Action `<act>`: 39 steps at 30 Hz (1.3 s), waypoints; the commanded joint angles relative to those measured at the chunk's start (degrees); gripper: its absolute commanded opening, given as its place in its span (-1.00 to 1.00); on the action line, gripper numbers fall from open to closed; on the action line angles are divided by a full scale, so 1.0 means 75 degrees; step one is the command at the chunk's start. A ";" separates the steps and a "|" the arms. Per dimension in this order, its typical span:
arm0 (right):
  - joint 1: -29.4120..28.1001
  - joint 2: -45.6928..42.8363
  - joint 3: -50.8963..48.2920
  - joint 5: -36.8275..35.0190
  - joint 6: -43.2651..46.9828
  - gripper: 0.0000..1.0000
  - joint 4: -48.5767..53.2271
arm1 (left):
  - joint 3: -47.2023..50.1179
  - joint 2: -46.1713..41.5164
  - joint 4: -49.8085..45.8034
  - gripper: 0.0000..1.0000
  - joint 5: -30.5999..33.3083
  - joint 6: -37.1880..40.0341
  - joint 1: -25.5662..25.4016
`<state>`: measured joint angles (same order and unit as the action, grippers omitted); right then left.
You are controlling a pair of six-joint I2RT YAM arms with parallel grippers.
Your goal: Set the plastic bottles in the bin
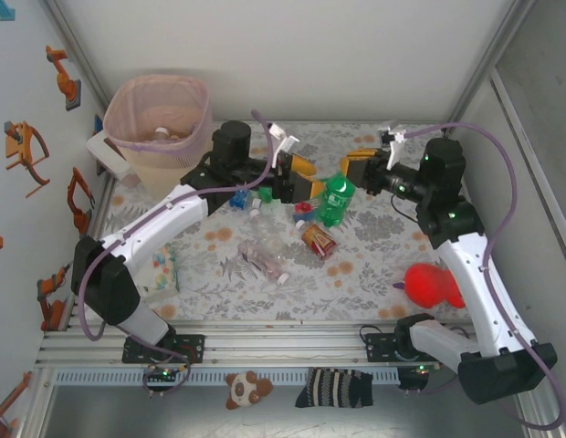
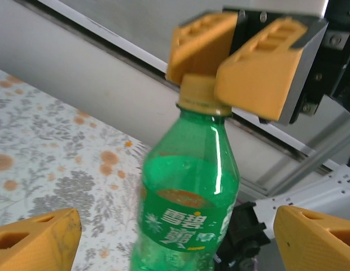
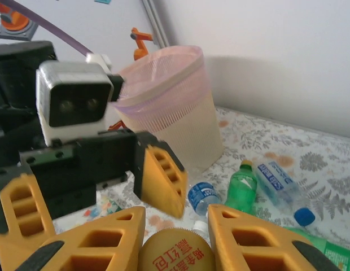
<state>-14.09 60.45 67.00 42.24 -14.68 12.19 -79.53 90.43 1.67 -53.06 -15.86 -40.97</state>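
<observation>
A green plastic bottle (image 1: pixel 336 201) with a yellow cap (image 2: pixel 198 95) hangs upright above mid-table, and my right gripper (image 1: pixel 351 169) is shut on that cap (image 3: pixel 175 254) from above. My left gripper (image 1: pixel 306 179) is open, its orange fingers (image 2: pixel 36 240) wide apart on either side of the bottle's body (image 2: pixel 189 192) without touching it. Several more bottles lie on the floral cloth: a clear crushed one (image 1: pixel 263 257), a copper one (image 1: pixel 318 239), a small green one (image 3: pixel 241 189) and a blue-labelled one (image 3: pixel 279 180). The pink bin (image 1: pixel 164 119) stands at the far left with bottles inside.
A red plush toy (image 1: pixel 431 285) lies near the right arm's base. A white box with coloured dots (image 1: pixel 160 271) sits beside the left arm. A small white container (image 1: pixel 108 151) stands left of the bin. Walls close in the table on three sides.
</observation>
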 commanded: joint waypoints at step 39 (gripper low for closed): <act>-0.0489 -0.0703 0.0733 0.0403 0.0465 -0.53 0.0040 | -0.0699 0.0198 -0.0762 0.13 0.0412 0.2114 -0.1138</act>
<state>-17.10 56.77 70.65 46.41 -12.29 11.79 -83.26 91.74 -4.16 -50.54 -1.23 -49.43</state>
